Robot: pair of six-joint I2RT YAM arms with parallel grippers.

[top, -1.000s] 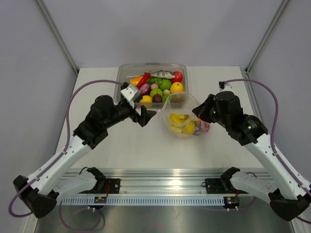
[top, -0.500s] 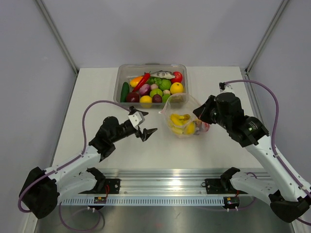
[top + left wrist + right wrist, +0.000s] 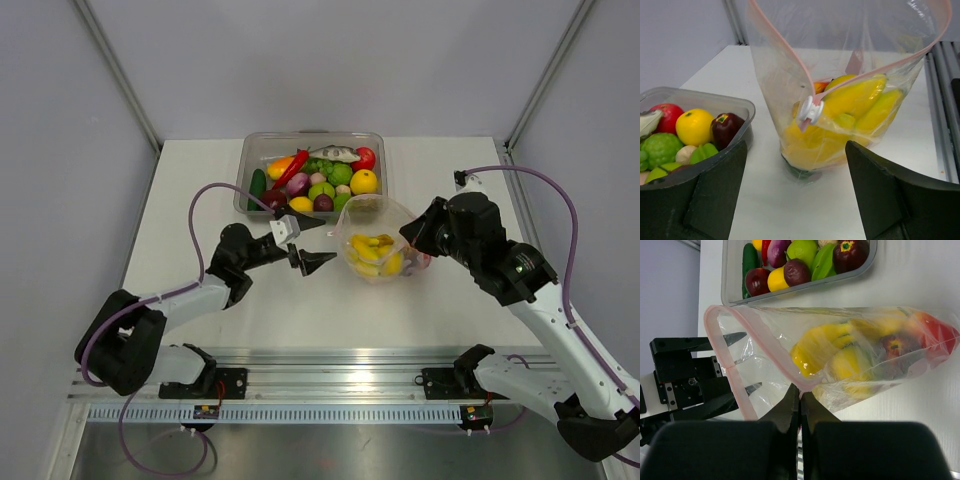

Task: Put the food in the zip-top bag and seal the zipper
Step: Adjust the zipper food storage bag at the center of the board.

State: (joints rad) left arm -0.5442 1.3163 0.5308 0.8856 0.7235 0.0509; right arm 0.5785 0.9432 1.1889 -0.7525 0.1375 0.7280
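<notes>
Top external view: left of centre, the left gripper (image 3: 318, 243) hangs well above the table (image 3: 250, 320) with its jaws spread wide and nothing in them, aimed at the zip-top bag (image 3: 375, 215) just beside it. In the upper middle of the frame a clear tub (image 3: 243, 182) holds loose food (image 3: 364, 180).

In the left wrist view the bag stands in the centre between the two fingers. Yellow pieces fill its bottom, and its mouth gapes in a tall loop. The pink zipper (image 3: 782, 52) runs around that loop, and a white slider (image 3: 810, 111) sits where the two lips meet.

In the right wrist view the right gripper (image 3: 800, 399) is clamped tight on the bag's rim at the lower centre of the frame, which holds the bag up.

The step in hand looks like closing the mouth. To do it well, the left gripper should go straight for the slider, not the film, and close on it squarely. The right should keep the strip taut so the lips line up. The film is thin, so a sideways nudge could tip the bag or crumple the track.
</notes>
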